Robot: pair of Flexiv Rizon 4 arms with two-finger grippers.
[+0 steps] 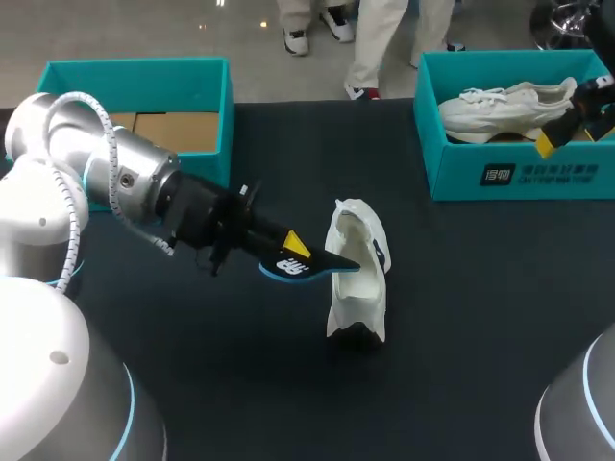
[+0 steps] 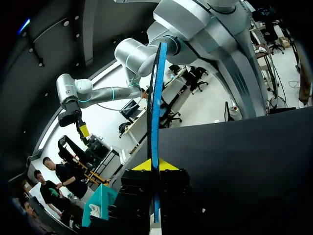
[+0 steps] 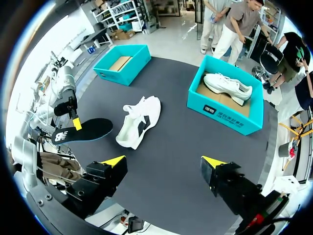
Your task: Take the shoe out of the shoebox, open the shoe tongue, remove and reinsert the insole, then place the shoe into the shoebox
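Left tool (image 1: pixel 294 248) is closed on the insole (image 1: pixel 300 267), just left of centre in the head view. In the left wrist view the insole (image 2: pixel 155 112) is seen edge-on, pinched between the 2 yellow tips and running out ahead of them. The shoe (image 1: pixel 357 274) lies on the tabletop (image 1: pixel 480 336) at mid frame, with its opening turned toward the insole. The insole's far end is held in the air clear of that opening; it is not touching the shoe.

Right tool (image 3: pixel 164 161) is wide open and empty. It is held high over the tabletop, well apart from the shoe. A 2nd shoe (image 1: pixel 500 108) sits in the box (image 1: pixel 509 173) at upper right. Another box (image 1: pixel 135 75) sits at upper left.

The step in hand is judged to be insole handling near the shoe mouth, most likely reinsertion; removal is judged done.

To do it well:
- The insole's free end should be aimed down the opening toward the toe, not at the collar.
- The insole should be fed in flat and low so it is not buckled.
- The tongue should be kept pulled open, or the insole may be caught on it.
- The shoe is unsupported and is likely to be pushed along the tabletop. It would best be steadied by the right tool at the heel or the side wall.
- The grip should be released only once the heel end is seated.
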